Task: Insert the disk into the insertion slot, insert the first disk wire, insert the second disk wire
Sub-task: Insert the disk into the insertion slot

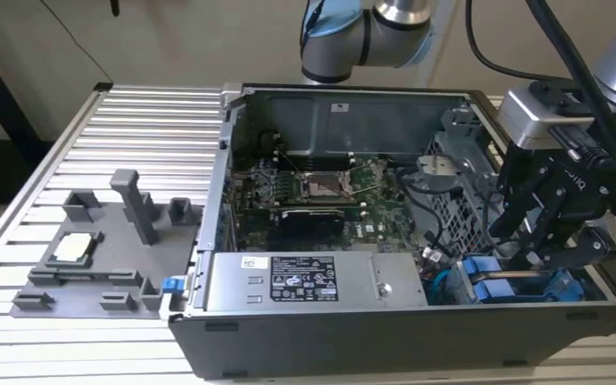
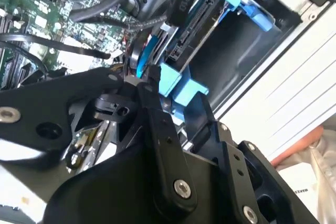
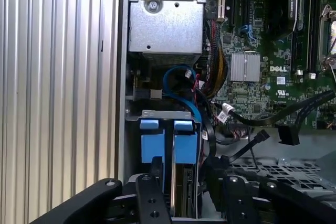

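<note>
While the tool [image 1: 544, 257] hangs over the open computer case [image 1: 319, 341] on the tabletop [image 1: 137, 120], the disk [image 3: 185, 148] is seen sunk in the insertion slot [image 3: 165, 114], beside a second blue carrier [image 3: 149, 146].
The slot lies at the case's near corner, on the exterior view's right. Whether the tool is clamped on the disk cannot be told. Insertion is judged nearly done; with a black plug [image 3: 287, 135] lying loose, both wires are judged outstanding.

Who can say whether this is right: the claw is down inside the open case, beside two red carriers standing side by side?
Wrong in one respect: the carriers are blue, not red, as the first wrist view shows. The rest holds: the claw is down inside the open case, beside the two carriers standing side by side.
</note>
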